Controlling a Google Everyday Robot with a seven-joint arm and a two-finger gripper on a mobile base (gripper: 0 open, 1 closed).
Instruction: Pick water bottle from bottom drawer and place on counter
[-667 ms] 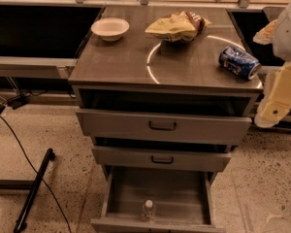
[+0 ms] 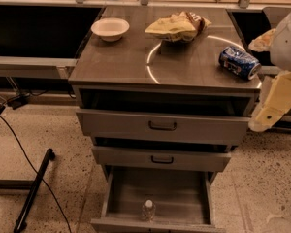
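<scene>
Pick not yet made, by appearances: water bottle (image 2: 148, 210) stands upright at 6 o'clock inside the open bottom drawer (image 2: 205, 193), gripper (image 2: 269, 110) hangs empty-looking at 3 o'clock, grip is fully open, and the counter (image 2: 121, 62) placement is outstanding.

The blurred hand (image 2: 276, 102) is cut off at right, the bottom drawer (image 2: 160, 191) below.
</scene>
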